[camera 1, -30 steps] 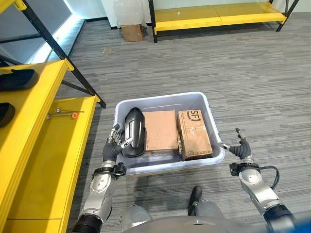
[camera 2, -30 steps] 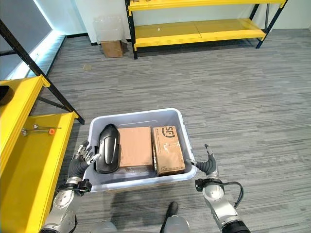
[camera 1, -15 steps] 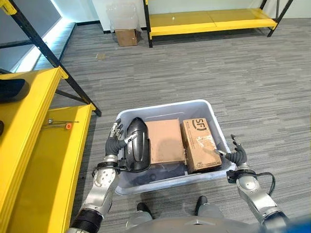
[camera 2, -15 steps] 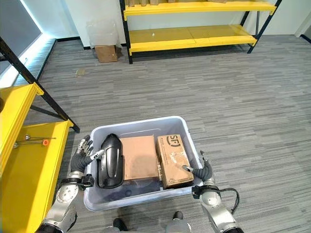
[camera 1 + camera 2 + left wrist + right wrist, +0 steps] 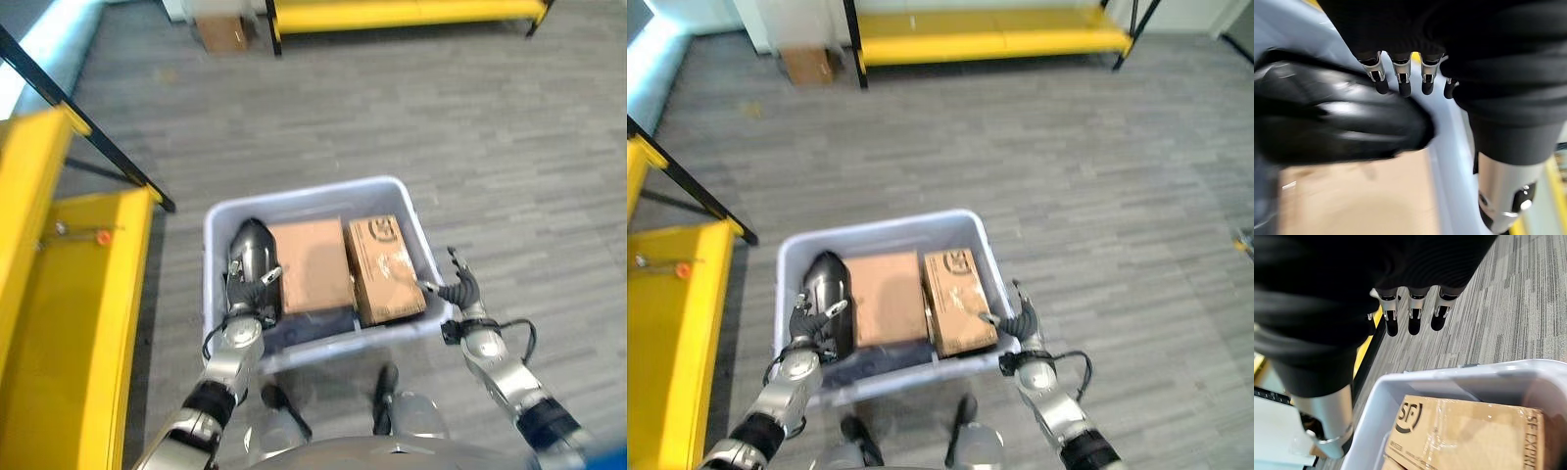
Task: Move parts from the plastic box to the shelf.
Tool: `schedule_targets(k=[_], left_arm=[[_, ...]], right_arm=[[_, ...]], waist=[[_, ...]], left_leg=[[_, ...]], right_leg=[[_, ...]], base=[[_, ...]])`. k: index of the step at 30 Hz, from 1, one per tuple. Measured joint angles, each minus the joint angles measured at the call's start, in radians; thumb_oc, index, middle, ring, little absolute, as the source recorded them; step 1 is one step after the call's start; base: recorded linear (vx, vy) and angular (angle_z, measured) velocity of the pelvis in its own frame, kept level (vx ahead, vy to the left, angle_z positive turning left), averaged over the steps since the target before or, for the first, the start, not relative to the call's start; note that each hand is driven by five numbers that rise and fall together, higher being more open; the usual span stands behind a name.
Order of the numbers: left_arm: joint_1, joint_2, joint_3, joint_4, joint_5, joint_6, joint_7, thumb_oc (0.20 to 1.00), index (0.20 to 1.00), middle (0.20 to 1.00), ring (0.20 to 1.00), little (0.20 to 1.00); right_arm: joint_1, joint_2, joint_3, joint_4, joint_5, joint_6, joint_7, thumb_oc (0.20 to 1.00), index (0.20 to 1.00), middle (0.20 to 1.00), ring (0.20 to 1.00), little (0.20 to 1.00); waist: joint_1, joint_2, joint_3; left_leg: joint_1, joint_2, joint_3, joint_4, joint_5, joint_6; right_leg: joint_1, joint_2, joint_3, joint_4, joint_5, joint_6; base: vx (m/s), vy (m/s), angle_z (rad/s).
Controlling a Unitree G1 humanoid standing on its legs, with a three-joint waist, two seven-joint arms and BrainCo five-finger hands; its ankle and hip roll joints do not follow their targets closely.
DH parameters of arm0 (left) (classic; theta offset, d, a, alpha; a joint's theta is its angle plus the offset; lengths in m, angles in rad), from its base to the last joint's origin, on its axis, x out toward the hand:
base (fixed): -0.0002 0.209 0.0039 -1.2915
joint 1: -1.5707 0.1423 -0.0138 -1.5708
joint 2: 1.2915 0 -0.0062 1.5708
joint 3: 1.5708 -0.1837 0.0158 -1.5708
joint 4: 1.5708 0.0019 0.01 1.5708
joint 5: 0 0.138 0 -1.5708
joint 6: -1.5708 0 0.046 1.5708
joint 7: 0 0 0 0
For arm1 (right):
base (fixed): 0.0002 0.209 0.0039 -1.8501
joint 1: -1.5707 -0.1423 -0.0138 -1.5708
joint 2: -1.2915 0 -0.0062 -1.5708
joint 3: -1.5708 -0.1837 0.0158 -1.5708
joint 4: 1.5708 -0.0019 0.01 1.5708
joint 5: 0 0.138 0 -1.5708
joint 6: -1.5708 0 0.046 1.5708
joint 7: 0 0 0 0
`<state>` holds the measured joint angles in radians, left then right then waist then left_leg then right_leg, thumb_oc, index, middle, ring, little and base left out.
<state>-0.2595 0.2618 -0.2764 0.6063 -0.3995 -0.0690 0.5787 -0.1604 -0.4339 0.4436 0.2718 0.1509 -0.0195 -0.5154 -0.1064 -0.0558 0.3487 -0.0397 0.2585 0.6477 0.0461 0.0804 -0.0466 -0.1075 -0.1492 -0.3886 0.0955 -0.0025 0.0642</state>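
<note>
A pale grey plastic box (image 5: 306, 196) stands on the carpet before me. Inside lie a glossy black part (image 5: 251, 251) at the left, a plain cardboard box (image 5: 309, 264) in the middle and a taped cardboard box (image 5: 387, 269) at the right. My left hand (image 5: 245, 294) is open inside the box, its fingers (image 5: 1400, 84) spread over the near end of the black part (image 5: 1337, 122). My right hand (image 5: 458, 294) is open at the box's right rim (image 5: 1449, 374), thumb reaching toward the taped box (image 5: 1464, 431).
A yellow shelf (image 5: 69, 323) with black posts runs along my left; a small orange-tipped tool (image 5: 102, 235) lies on its lower level. Another yellow shelf (image 5: 392, 12) stands far back, with a small carton (image 5: 223, 34) on the floor beside it.
The camera has shifted. My left hand has moved from the box's left wall inward onto the black part. My right hand has come up against the right rim.
</note>
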Motion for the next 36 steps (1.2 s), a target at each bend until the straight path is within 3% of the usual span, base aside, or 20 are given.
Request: schedule_targets(k=[3,6,8,18,36], left_arm=[[-0.07,-0.032,0.003,0.027,-0.024,0.011,0.058,1.0,1.0,1.0,1.0,1.0],[-0.133,-0.065,0.04,0.121,-0.073,0.01,0.118,1.0,1.0,1.0,1.0,1.0],[-0.182,-0.057,0.08,0.165,-0.114,0.014,0.15,1.0,1.0,1.0,1.0,1.0],[-0.309,-0.044,0.123,0.271,-0.177,0.009,0.232,1.0,1.0,1.0,1.0,1.0],[-0.554,0.1,0.033,0.351,0.143,0.043,0.245,1.0,1.0,1.0,1.0,1.0]], right_arm=[[-0.062,0.003,0.007,-0.004,0.0,0.001,-0.007,1.0,1.0,1.0,1.0,1.0],[-0.104,0.003,0.029,-0.008,0.0,0.016,-0.018,1.0,1.0,1.0,1.0,1.0],[-0.147,0.002,0.039,-0.026,0.0,0.037,-0.019,1.0,1.0,1.0,1.0,1.0],[-0.118,-0.033,0.036,-0.075,0.005,0.072,-0.038,1.0,1.0,1.0,1.0,1.0],[-0.18,-0.06,0.034,-0.098,0.025,0.07,-0.037,1.0,1.0,1.0,1.0,1.0]], waist=[[-0.014,-0.004,0.057],[-0.027,-0.005,0.067],[-0.047,-0.009,0.1],[-0.112,-0.028,0.166],[-0.166,-0.064,0.195]], left_leg=[[-0.02,0.002,0.002,-0.002,0.008,-0.012],[-0.045,0.007,0.014,0.001,0.012,-0.017],[-0.065,0.014,0.029,0.001,0.021,-0.017],[-0.106,0.029,0.056,-0.002,0.025,-0.02],[-0.235,0.039,0.056,0.037,0.028,-0.019]], right_leg=[[-0.034,0.0,0.008,0.013,0.004,-0.007],[-0.075,0.003,0.024,0.025,0.0,-0.008],[-0.108,0.01,0.036,0.03,0.017,-0.026],[-0.168,0.027,0.058,0.029,0.019,-0.03],[-0.32,0.012,0.073,0.094,0.019,-0.04]], base=[[-0.11,-0.028,-0.1],[-0.1,-0.01,-0.16],[-0.08,-0.023,-0.19],[-0.07,-0.009,-0.09],[-0.01,-0.003,0.0]])
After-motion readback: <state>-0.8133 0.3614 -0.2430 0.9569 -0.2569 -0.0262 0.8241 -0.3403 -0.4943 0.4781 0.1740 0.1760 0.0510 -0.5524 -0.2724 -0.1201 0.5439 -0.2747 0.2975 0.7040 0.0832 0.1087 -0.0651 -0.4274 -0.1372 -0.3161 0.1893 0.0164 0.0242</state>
